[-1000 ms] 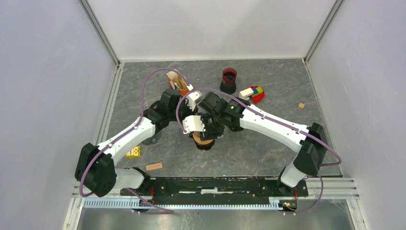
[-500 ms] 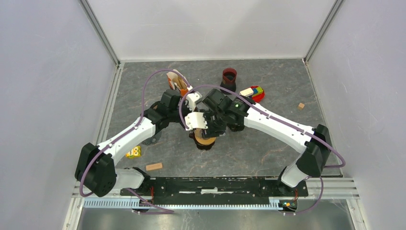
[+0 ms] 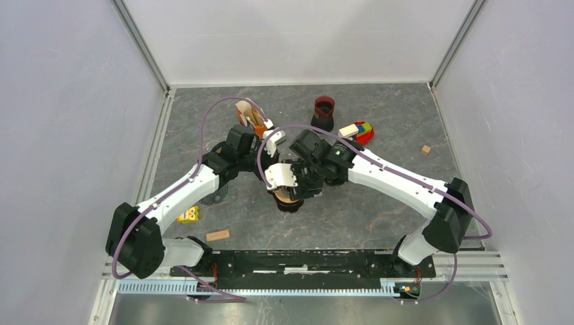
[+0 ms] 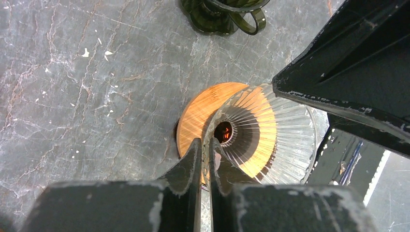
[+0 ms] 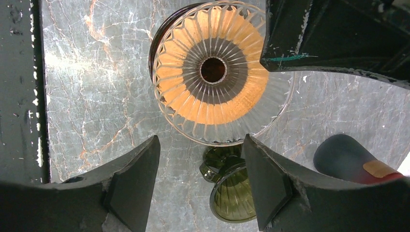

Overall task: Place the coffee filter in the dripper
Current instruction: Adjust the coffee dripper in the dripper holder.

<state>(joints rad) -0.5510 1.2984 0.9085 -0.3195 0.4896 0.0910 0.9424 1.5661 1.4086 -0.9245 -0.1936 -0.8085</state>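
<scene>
The clear ribbed glass dripper [image 4: 261, 130] sits on a round wooden base [image 4: 198, 116], under both arms at the table's middle [image 3: 289, 198]. My left gripper [image 4: 205, 150] is shut on the dripper's rim, one finger inside the bowl and one outside. My right gripper [image 5: 200, 188] is open and empty, hovering just beside the dripper [image 5: 217, 72]. A tan paper coffee filter [image 3: 245, 112] stands at the back, behind the left arm. The dripper's bowl holds nothing but its ribs.
A green glass dripper [image 5: 234, 193] stands upright beside the clear one, also in the left wrist view [image 4: 222, 14]. A dark red cup [image 3: 324, 112], a coloured block toy [image 3: 360, 131], a small wooden cube [image 3: 425, 149], a yellow item [image 3: 190, 215] and a wooden block [image 3: 217, 235] lie around.
My right arm has shifted a little to the right, its elbow moving outward. The left arm and the dripper have barely moved.
</scene>
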